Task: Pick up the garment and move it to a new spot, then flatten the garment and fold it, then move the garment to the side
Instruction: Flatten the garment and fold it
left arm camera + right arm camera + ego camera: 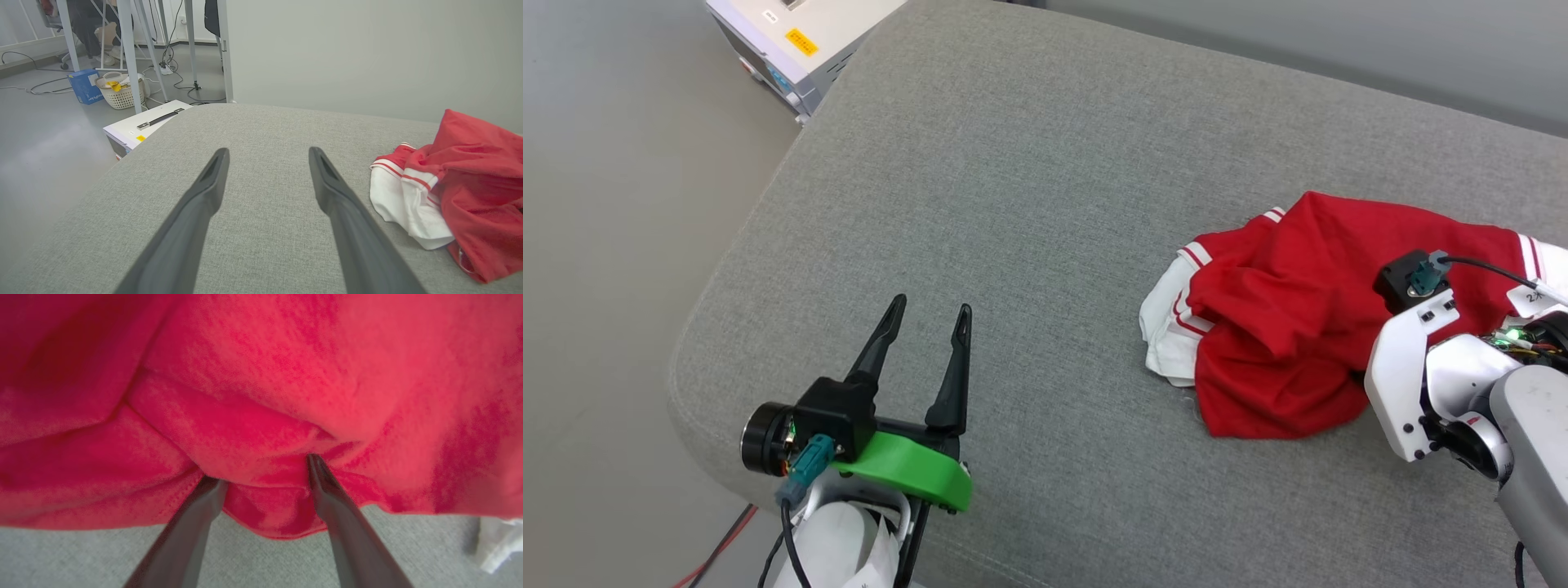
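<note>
- A yellow label [800, 41] was seen on the white box [845, 20]; its print could not be read.
- On a white tag [1535, 296] at the right arm, a "2" was made out.
- White lettering on the blue box [85, 85] was too small to be read.

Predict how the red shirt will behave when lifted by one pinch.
Probably floppy: the shirt lies in soft folds, so it should sag. Likely light: thin cloth bunches between the right fingers.
</note>
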Robot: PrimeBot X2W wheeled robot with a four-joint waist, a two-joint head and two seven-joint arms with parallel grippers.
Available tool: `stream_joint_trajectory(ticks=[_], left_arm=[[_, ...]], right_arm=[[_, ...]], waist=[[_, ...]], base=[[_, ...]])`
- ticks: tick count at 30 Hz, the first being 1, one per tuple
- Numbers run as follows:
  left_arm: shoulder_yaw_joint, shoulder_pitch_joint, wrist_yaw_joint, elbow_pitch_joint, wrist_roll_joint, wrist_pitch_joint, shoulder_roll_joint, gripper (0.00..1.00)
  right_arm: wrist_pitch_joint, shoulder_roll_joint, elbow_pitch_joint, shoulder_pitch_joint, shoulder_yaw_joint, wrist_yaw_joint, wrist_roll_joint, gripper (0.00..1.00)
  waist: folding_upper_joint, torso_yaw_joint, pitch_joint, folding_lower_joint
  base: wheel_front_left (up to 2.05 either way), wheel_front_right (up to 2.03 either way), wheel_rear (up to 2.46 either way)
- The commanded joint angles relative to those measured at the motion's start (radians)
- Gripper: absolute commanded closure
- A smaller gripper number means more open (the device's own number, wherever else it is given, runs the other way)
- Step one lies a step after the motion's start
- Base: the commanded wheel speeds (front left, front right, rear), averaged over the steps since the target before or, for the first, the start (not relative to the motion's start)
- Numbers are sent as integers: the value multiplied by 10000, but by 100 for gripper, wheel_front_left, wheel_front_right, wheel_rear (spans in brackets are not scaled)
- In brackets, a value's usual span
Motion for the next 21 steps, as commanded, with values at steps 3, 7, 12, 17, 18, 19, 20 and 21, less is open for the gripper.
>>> stream_joint_trajectory(ticks=[3, 7, 12, 17, 18, 19, 20, 21], left_arm=[[132, -201, -94, 87, 166, -57, -98, 0], [199, -104, -148, 210, 305, -57, -113, 0], [324, 79, -191, 258, 446, -57, -86, 0], [331, 321, -218, 309, 523, -57, -54, 0], [330, 369, -222, 308, 532, -57, -52, 0], [333, 406, -224, 307, 542, -57, -46, 0], [332, 451, -228, 311, 555, -57, -36, 0], [337, 489, -230, 319, 558, -57, -25, 0]], right_arm=[[124, -38, 360, 204, 187, -7, 277, 100], [244, -149, 349, 482, 134, -7, 563, 100], [704, -345, -232, 1106, -193, -7, 1107, 100], [1442, -807, -1138, 2130, -395, -7, 1455, 100], [1598, -870, -1367, 2394, -499, -7, 1538, 100], [1713, -897, -1551, 2611, -588, -7, 1601, 100], [1857, -916, -1781, 2896, -696, -7, 1670, 100], [1973, -924, -1960, 3127, -773, -7, 1708, 100]], waist=[[105, -38, -44, -1], [105, -348, -425, -1], [105, -927, -1016, -1], [105, -1516, -1467, -1], [105, -1634, -1529, -1], [105, -1738, -1577, -1], [105, -1856, -1634, -1], [105, -1955, -1674, -1]], base=[[0, 0, 0], [0, 0, 0], [0, 0, 0], [0, 0, 0], [0, 0, 0], [0, 0, 0], [0, 0, 0], [0, 0, 0]])
